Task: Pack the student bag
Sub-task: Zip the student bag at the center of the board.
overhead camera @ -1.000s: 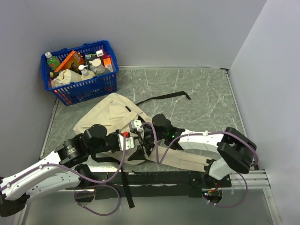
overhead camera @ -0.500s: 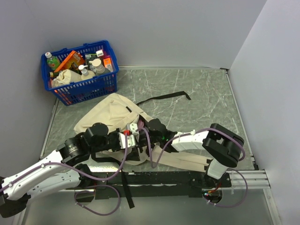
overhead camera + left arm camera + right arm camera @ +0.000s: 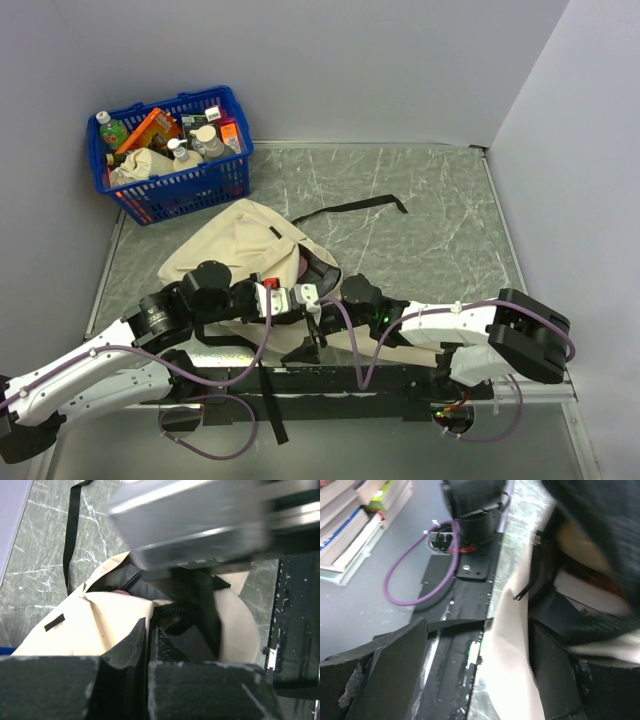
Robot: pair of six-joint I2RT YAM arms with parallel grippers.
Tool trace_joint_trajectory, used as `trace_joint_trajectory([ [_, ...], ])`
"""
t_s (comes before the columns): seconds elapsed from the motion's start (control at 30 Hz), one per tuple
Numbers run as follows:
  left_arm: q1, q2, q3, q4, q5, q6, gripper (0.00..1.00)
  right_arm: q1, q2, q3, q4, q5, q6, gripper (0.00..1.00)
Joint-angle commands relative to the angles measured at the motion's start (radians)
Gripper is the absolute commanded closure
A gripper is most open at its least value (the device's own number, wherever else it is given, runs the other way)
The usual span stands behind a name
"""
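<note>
The student bag point(image 3: 225, 250), cream fabric with black straps, lies slumped at the left middle of the table, its dark mouth facing the arms. My left gripper point(image 3: 290, 298) is shut on the cream rim of that mouth point(image 3: 148, 611), holding it up; the left wrist view shows the fingers point(image 3: 125, 645) pressed together on the thin edge. Something pink point(image 3: 121, 592) shows inside the bag. My right gripper point(image 3: 312, 340) hangs by the near side of the bag. Its jaws stand wide open, and a fold of the bag's fabric point(image 3: 505, 645) lies between them, close to the right finger point(image 3: 555, 680).
A blue basket point(image 3: 175, 150) full of bottles and boxes stands at the back left corner. One long black strap point(image 3: 350, 208) trails over the marble top behind the bag. A black rail point(image 3: 350, 380) runs along the near edge. Stacked books point(image 3: 355, 515) lie beyond that edge.
The right gripper has drawn back from the bag's mouth toward the near edge, its elbow swinging right, and its jaws have narrowed a little. The left gripper has kept its hold.
</note>
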Motion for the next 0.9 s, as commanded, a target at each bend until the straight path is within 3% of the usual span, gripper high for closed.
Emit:
trace_joint_trajectory([
  [0.0,-0.006,0.027,0.023,0.123,-0.011,0.004,0.99,0.049,-0.052,0.008,-0.013,0.007,-0.035,0.15],
  [0.2,-0.008,0.114,0.07,0.149,-0.019,-0.042,0.99,0.115,-0.039,0.016,-0.114,0.111,-0.063,0.21],
  [0.3,-0.008,0.142,0.074,0.192,-0.008,-0.052,0.99,0.234,-0.004,0.038,-0.193,0.33,-0.155,0.27],
  [0.33,-0.01,0.154,0.08,0.198,-0.006,-0.049,0.99,0.27,0.014,0.042,-0.213,0.527,-0.197,0.27],
  [0.47,-0.008,0.17,0.09,0.221,0.001,-0.062,0.99,0.455,0.134,0.011,-0.069,0.919,-0.261,0.25],
  [0.67,-0.008,0.147,0.078,0.189,0.008,-0.056,0.99,0.462,0.2,0.016,0.101,1.029,-0.31,0.17],
  [0.87,-0.008,0.134,0.074,0.175,0.029,-0.046,0.99,0.4,0.143,-0.007,0.187,1.001,-0.27,0.13],
])
